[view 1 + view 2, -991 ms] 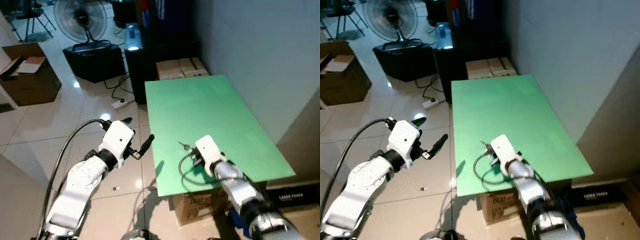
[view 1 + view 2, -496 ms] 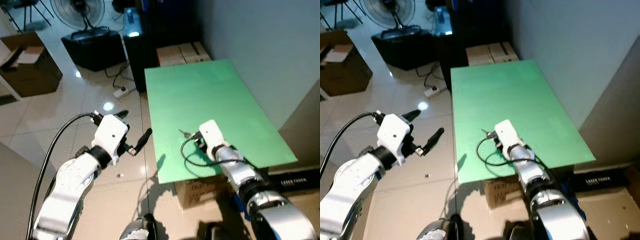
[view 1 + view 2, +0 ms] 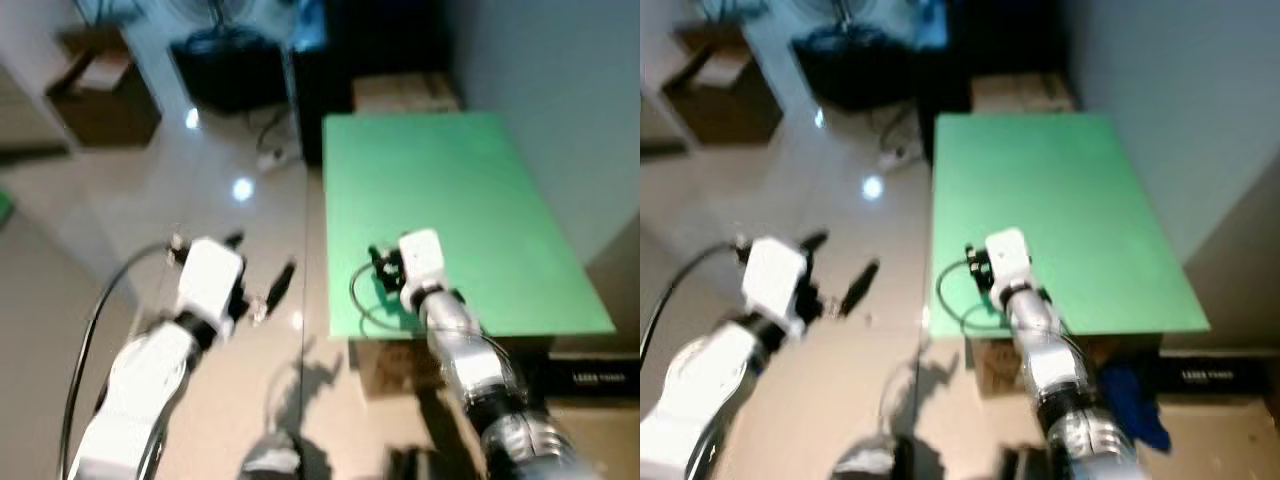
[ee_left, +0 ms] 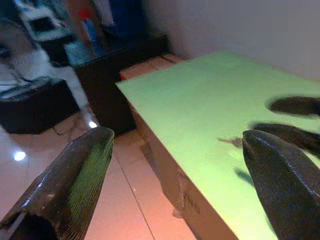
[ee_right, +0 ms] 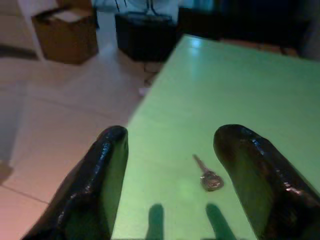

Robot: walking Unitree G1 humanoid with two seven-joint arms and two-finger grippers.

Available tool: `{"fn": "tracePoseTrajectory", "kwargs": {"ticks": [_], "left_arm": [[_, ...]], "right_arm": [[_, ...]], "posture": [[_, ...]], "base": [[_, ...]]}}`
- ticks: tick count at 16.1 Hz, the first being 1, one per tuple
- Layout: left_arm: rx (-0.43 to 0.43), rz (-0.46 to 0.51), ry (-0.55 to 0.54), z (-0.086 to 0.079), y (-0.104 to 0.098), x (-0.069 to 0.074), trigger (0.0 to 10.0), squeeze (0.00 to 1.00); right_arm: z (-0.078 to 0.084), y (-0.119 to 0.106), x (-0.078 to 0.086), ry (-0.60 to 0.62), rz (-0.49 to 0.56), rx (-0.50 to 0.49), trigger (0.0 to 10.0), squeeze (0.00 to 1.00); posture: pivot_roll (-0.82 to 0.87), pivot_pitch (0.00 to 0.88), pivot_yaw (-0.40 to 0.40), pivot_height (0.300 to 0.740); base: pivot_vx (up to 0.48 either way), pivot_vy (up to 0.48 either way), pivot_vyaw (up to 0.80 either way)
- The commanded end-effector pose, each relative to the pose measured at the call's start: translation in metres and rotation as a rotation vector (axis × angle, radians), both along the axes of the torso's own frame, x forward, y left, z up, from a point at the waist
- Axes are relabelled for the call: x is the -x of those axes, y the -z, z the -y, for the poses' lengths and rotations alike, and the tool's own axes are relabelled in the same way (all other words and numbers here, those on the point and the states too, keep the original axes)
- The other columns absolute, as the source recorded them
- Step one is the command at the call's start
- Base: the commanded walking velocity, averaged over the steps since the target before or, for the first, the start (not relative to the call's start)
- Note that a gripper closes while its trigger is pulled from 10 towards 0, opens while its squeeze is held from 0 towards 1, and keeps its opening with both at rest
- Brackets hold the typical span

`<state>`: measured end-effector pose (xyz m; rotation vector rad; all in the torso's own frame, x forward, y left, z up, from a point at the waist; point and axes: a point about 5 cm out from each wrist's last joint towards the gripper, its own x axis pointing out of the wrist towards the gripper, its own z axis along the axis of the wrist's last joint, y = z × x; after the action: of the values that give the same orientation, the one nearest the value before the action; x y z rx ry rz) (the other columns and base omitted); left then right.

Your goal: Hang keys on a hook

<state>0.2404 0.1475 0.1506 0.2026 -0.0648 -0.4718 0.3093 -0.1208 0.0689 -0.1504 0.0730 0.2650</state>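
Since a second ago my head camera is swinging and blurring, so the whole scene has shifted, but my right gripper (image 5: 167,150) has also risen and drawn back a little over the near part of the green table (image 3: 470,190). I am holding its two black fingers (image 5: 102,185) spread wide, with nothing between them. The key is lying flat on the table ahead of that gripper, inside the span of the open fingers but nearer the finger on one side than centred. Its shaft is running slantwise away from me, the round bow at the end closer to my wrist. My left gripper (image 4: 175,175) is hovering out over the tiled floor (image 3: 200,190) beside the table's edge, fingers also parted and empty, well apart from the key. So the right arm is clearly the nearer one; I judge it needs to go forward and down, shifting slightly sideways to straddle the bow. No hook is showing here.
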Motion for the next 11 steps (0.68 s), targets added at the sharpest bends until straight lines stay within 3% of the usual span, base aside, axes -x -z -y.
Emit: {"fn": "tracePoseTrajectory", "kwargs": {"ticks": [1,2,6,8,11], "left_arm": [[0.01,0.002,-0.032,-0.005,0.003,-0.003,10.0,0.0],[0.027,0.006,-0.026,0.0,0.005,-0.01,10.0,0.0],[0.046,0.019,0.026,0.017,0.007,-0.024,10.0,0.0],[0.051,0.029,0.045,0.026,0.008,-0.032,10.0,0.0],[0.05,0.033,0.079,0.033,0.01,-0.036,10.0,0.0]], "right_arm": [[0.005,-0.018,0.009,0.038,0.066,-0.056,10.0,0.0],[0.013,-0.027,0.024,0.076,0.103,-0.072,10.0,0.0],[0.024,-0.027,0.049,0.167,0.087,-0.085,10.0,0.0],[0.025,-0.027,0.059,0.188,0.046,-0.078,10.0,0.0],[0.026,-0.031,0.06,0.205,0.017,-0.089,10.0,0.0]], "posture": [[0.08,0.072,0.08,0.74],[0.02,0.035,0.09,0.74],[-0.07,0.016,0.126,0.74],[-0.09,0.018,0.141,0.74],[-0.1,0.024,0.154,0.74]], "base": [[0.0,0.0,0.0],[0.0,0.0,0.0],[0.066,0.0,0.0],[0.296,0.0,0.0],[0.355,0.0,0.0]]}}
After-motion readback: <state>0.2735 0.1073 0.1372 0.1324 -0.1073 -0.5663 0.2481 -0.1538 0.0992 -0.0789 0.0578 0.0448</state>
